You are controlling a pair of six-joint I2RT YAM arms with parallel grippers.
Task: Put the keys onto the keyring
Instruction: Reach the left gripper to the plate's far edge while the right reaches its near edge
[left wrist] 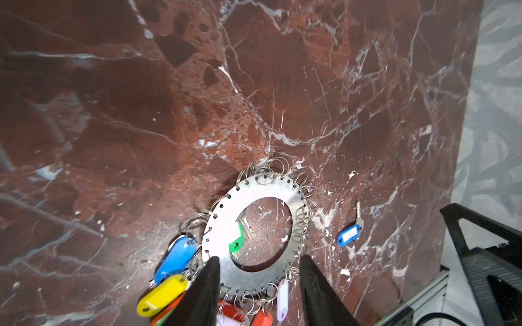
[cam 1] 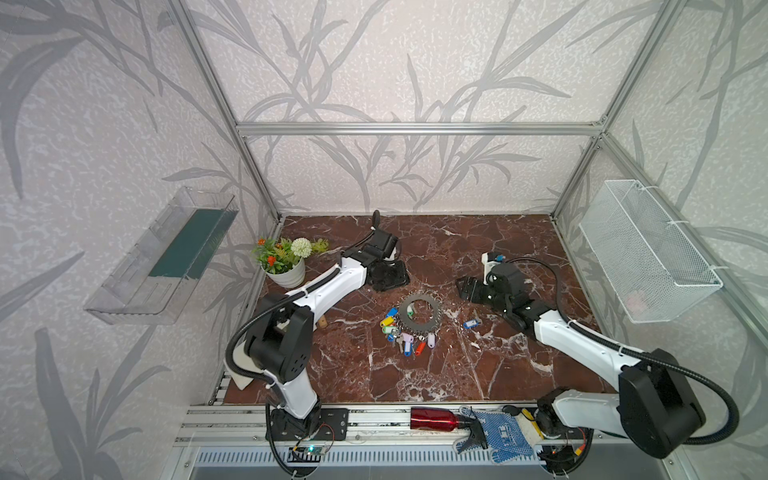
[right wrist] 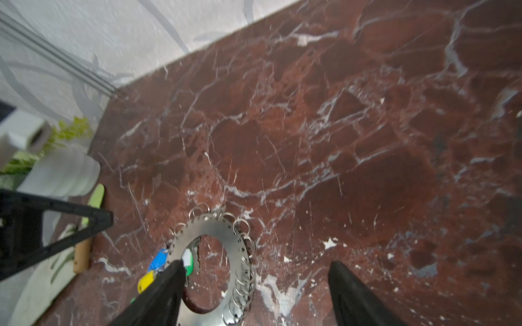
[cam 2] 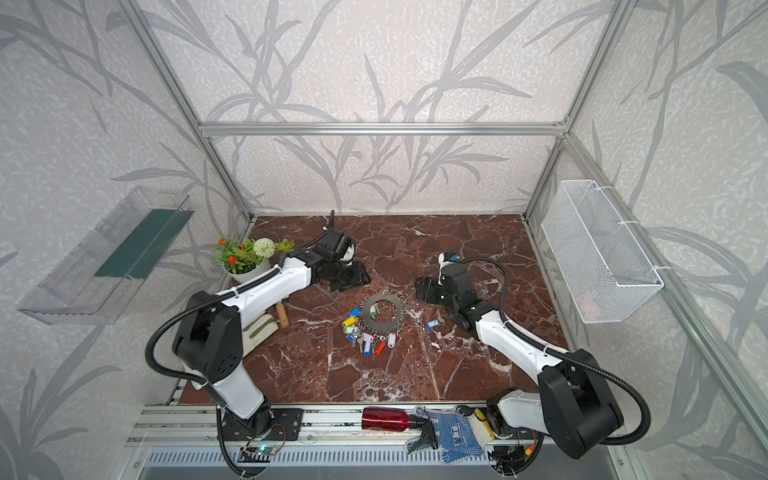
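Observation:
The keyring (cam 1: 419,298) (cam 2: 381,298) lies flat at mid-table, a grey metal disc with a wide hole and small rings round its rim. Several keys with coloured tags (cam 1: 403,337) (cam 2: 368,338) fan out from its near-left rim. A green-tagged key (left wrist: 236,240) (right wrist: 188,262) lies in the hole. One blue-tagged key (cam 1: 471,323) (cam 2: 433,323) (left wrist: 348,234) lies loose on the table to its right. My left gripper (cam 1: 390,278) (left wrist: 260,258) hovers behind the keyring (left wrist: 226,214), open and empty. My right gripper (cam 1: 469,289) (right wrist: 255,264) hovers at the keyring's (right wrist: 223,228) back right, open and empty.
A potted plant (cam 1: 286,259) stands at the back left, with a wooden-handled tool (cam 1: 322,322) near it. A clear shelf (cam 1: 162,257) hangs on the left wall and a wire basket (cam 1: 648,253) on the right. A red bottle (cam 1: 432,417) and dotted glove (cam 1: 503,432) lie on the front rail.

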